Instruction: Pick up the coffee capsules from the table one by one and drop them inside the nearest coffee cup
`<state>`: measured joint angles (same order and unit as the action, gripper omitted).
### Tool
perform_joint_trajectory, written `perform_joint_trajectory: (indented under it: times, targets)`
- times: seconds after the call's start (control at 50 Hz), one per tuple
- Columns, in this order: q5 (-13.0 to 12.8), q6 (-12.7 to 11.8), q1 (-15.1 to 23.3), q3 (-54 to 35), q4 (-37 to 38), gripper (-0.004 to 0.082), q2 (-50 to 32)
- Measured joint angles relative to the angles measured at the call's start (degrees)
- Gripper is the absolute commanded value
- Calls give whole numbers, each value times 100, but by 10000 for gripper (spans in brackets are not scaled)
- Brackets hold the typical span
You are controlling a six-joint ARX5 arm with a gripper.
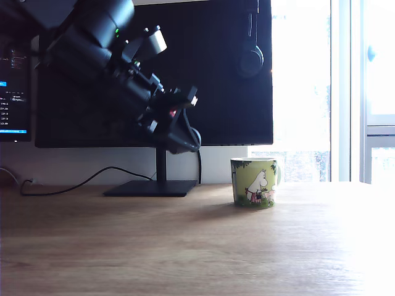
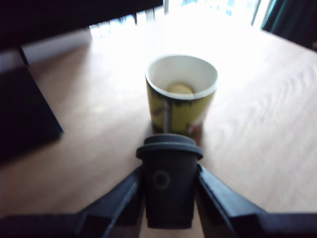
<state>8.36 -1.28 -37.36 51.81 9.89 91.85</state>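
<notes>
In the wrist view my gripper is shut on a dark coffee capsule, held rim-up between the two fingers. Just beyond it stands the coffee cup, green-printed with a pale inside, and a cream-white capsule lies at its bottom. The exterior view shows the cup standing on the wooden table, right of centre. My gripper hangs well above the table, to the cup's left in that view and higher than its rim. The held capsule cannot be made out against the dark arm in the exterior view.
A large dark monitor on a flat black stand fills the back, with a cable trailing to the exterior view's left. Headphones hang at its upper right. A second screen shows at far left; a bright window at right.
</notes>
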Motion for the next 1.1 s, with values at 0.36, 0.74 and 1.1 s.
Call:
perform_joint_trajectory:
  times: [0.36,0.74,1.1]
  targets:
    - [164,0,0,1156,-721,181,116]
    - [291,68,0,2542,-1519,181,1180]
    - [468,153,0,4039,-2197,181,2256]
